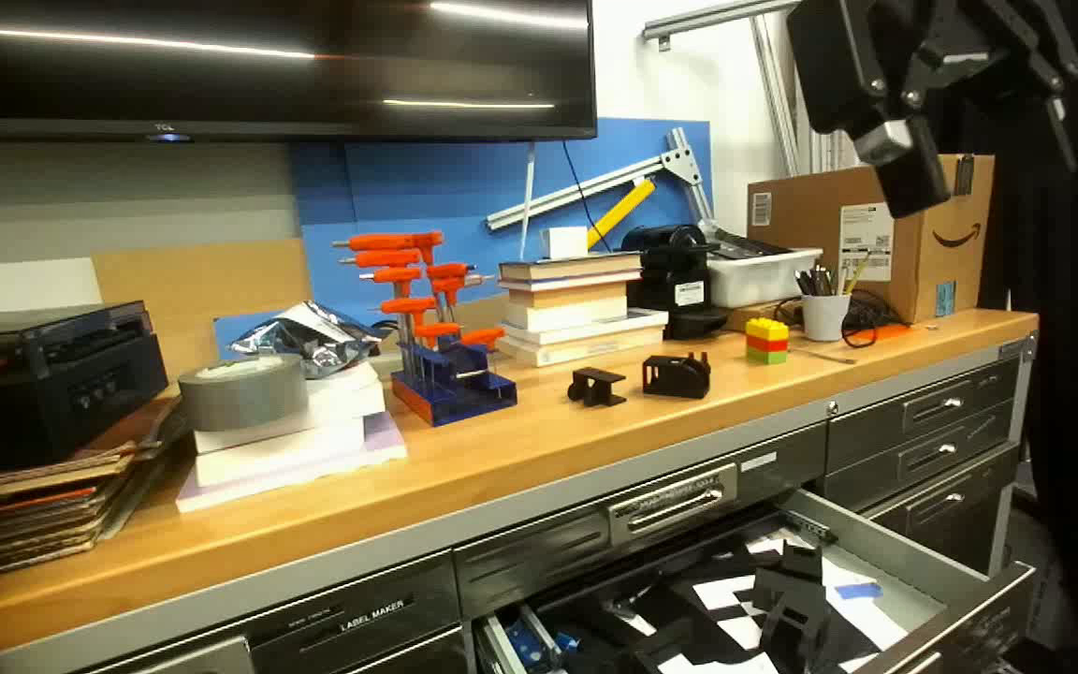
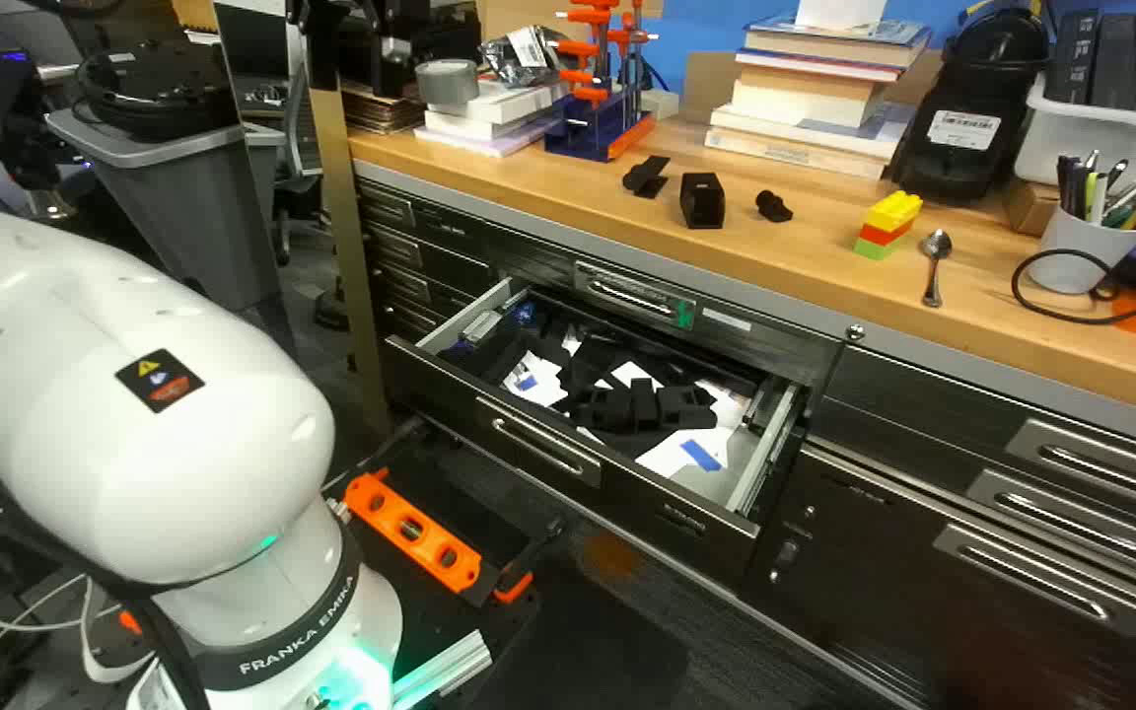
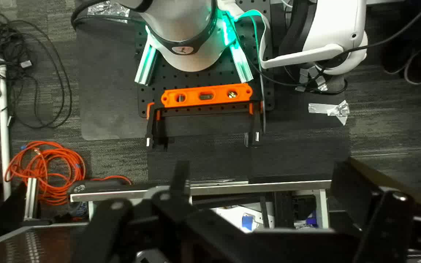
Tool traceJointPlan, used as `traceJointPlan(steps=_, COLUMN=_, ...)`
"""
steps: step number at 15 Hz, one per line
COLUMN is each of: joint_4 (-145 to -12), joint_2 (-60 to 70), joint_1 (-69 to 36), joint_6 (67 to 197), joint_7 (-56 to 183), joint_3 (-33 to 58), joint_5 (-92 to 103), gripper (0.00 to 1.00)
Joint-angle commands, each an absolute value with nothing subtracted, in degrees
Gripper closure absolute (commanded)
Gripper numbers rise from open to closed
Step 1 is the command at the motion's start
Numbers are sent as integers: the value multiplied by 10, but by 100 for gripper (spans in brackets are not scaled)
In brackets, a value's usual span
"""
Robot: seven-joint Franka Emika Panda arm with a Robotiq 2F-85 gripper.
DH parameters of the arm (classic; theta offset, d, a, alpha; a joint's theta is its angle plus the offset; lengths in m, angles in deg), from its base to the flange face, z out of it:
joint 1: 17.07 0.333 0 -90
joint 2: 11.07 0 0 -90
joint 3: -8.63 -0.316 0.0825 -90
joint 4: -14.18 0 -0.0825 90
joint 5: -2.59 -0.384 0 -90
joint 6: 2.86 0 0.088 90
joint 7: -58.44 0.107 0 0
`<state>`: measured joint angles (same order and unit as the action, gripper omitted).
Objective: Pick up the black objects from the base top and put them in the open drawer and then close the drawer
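Black bracket, boxy block and small rounded lump sit on the smooth wooden countertop; picking seems the step in hand. The gripper hangs empty, jaws well apart; next it should come down around one piece. Below, the dark metal drawer stands open.

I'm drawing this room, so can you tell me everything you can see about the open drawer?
The open drawer is wide and shallow, with a dark front and pale grey sides that look like metal. A silver bar handle sits on its front; a label there is too blurry to read. It's pulled out below a shut drawer, under the wooden worktop. Inside are black pieces and white sheets with blue patches. The gripper isn't touching it.
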<state>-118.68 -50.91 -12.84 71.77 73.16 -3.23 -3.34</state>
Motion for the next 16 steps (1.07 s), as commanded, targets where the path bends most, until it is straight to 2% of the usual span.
traceJointPlan(steps=1, joint_4=-1184, joint_2=-509, joint_1=-129, joint_6=717, joint_7=731, joint_3=-32, joint_5=-33, gripper=0)
traceJointPlan(steps=8, joint_4=-1185, joint_2=-513, joint_1=-130, joint_6=731, joint_7=732, joint_3=-36, joint_5=-27, gripper=0)
traceJointPlan(steps=16, joint_4=-1240, joint_2=-553, joint_1=-125, joint_6=937, joint_7=782, joint_3=-91, joint_5=-6, gripper=0)
